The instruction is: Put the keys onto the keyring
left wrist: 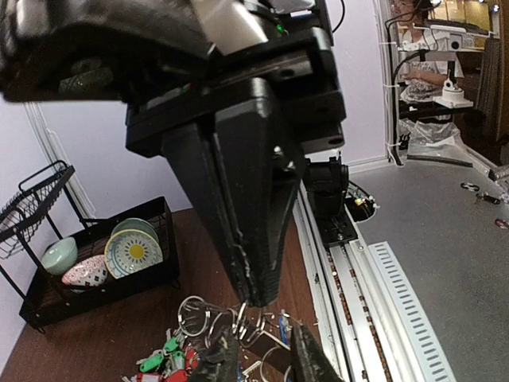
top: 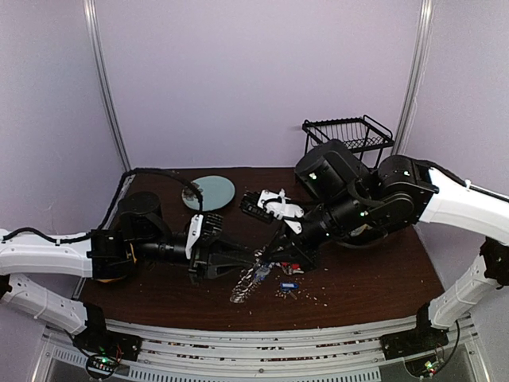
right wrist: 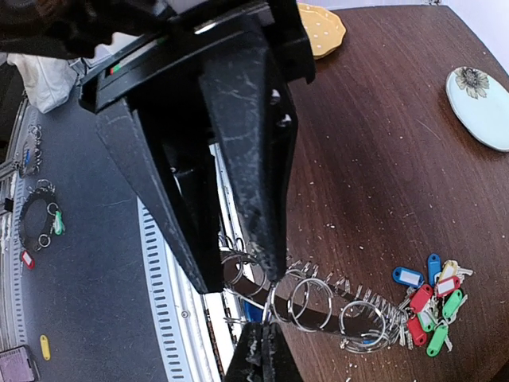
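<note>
The keyring (right wrist: 350, 306) is a string of silvery rings on a dark band; it hangs above the dark table by the front edge (top: 245, 285). My right gripper (right wrist: 265, 323) is shut on one ring of it, and the left wrist view shows its tip (left wrist: 254, 302) pinching that ring. Facing it, my left gripper (left wrist: 262, 336) stands with its fingers apart, straddling more rings (right wrist: 241, 280). Loose keys with red, green and blue tags (right wrist: 429, 306) lie bunched on the table. Another blue-tagged key (top: 289, 286) lies nearer the edge.
A black wire rack (top: 350, 131) stands at the back right, a pale blue plate (top: 211, 192) at the back left. A low black rack with patterned bowls (left wrist: 103, 255) shows in the left wrist view. The metal rail (left wrist: 358, 286) runs along the near edge.
</note>
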